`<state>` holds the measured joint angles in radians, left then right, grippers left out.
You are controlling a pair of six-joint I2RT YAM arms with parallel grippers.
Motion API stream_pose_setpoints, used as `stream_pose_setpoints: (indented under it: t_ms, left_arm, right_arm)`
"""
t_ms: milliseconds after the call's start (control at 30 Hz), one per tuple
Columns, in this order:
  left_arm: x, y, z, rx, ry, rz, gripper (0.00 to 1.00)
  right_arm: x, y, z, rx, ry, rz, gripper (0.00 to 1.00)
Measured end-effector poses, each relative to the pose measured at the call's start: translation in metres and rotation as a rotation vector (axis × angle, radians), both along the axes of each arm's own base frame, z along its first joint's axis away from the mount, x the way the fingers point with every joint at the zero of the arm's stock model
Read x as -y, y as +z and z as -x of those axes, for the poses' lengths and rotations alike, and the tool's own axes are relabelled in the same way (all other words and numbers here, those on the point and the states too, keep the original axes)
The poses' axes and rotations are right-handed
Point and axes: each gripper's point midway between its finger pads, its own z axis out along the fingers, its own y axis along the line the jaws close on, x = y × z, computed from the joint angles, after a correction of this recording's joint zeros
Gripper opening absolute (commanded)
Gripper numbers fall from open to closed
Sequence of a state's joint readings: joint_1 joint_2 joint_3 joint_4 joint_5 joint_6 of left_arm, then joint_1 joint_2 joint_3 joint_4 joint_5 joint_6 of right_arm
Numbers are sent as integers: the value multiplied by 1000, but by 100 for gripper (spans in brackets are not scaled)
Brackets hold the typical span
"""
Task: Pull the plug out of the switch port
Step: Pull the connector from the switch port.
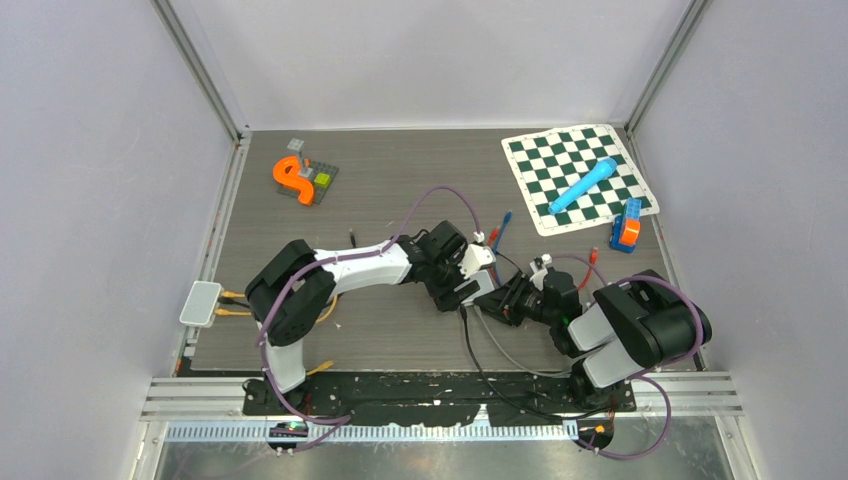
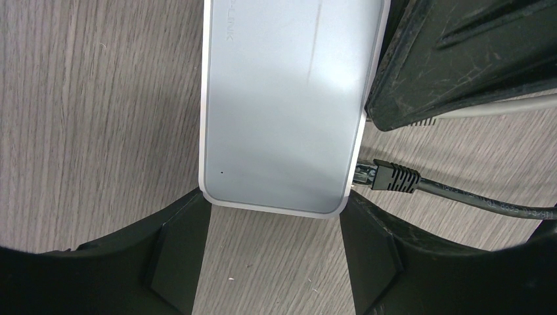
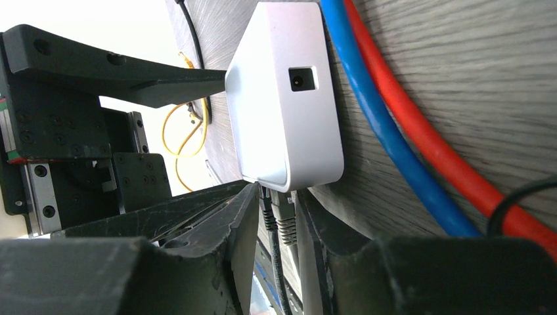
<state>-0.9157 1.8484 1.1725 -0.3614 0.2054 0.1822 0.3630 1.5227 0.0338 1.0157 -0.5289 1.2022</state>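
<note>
The white switch (image 2: 289,105) lies flat on the wood table, and my left gripper (image 2: 274,213) is shut on its near end, one finger at each corner. A black plug (image 2: 391,177) with a black cable sits in a port on the switch's right side. Next to it is a grey plug (image 3: 284,220), also seated in the switch (image 3: 289,98). My right gripper (image 3: 281,200) is part open around the grey plug's boot. From above, both grippers meet at the switch (image 1: 478,258), the left gripper (image 1: 468,275) from the left and the right gripper (image 1: 505,298) from the right.
Blue (image 3: 387,131) and red (image 3: 446,144) cables run along the table beside the switch. A second switch (image 1: 200,303) with yellow cables sits at the left edge. At the back are a chessboard mat (image 1: 578,178) with a blue tube, an orange piece (image 1: 292,178) and a blue-orange block (image 1: 627,225).
</note>
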Motion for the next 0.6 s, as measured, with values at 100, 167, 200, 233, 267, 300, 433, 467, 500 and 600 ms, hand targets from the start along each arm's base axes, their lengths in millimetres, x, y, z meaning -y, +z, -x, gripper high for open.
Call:
stream_pose_setpoints:
  t_ms: [100,167,200,233,267,300,433,467,500,600]
  left_arm:
    - [0,0,0,-1,0,-2,40]
    - [0,0,1,-2,-1,-2,40]
    - [0,0,1,-2,-1,-2,40]
    - [0,0,1,-2,-1,-2,40]
    - [0,0,0,-2,-1,-2,40]
    - [-1,0,0,-2,-1,-2,40]
    - [-1,0,0,-2,0,-2,40]
    - [-1,0,0,-2,0,-2,40]
    - [0,0,0,-2,0,-2,40]
    - [0,0,0,-2,0,-2,40]
  right_arm:
    - [-3,1,1,3,10,1,35]
    - [-4,0,1,3,13,4,34]
    - [-4,0,1,3,14,5,33]
    - [-5,0,2,3,14,5,32]
    - [-5,0,2,3,13,6,31]
    - [-5,0,2,3,14,7,31]
    - [-5,-1,1,3,11,9,28]
    - [-5,-1,2,3,11,10,28]
    - [-5,0,1,3,10,10,28]
    - [-4,1,1,8,7,16,28]
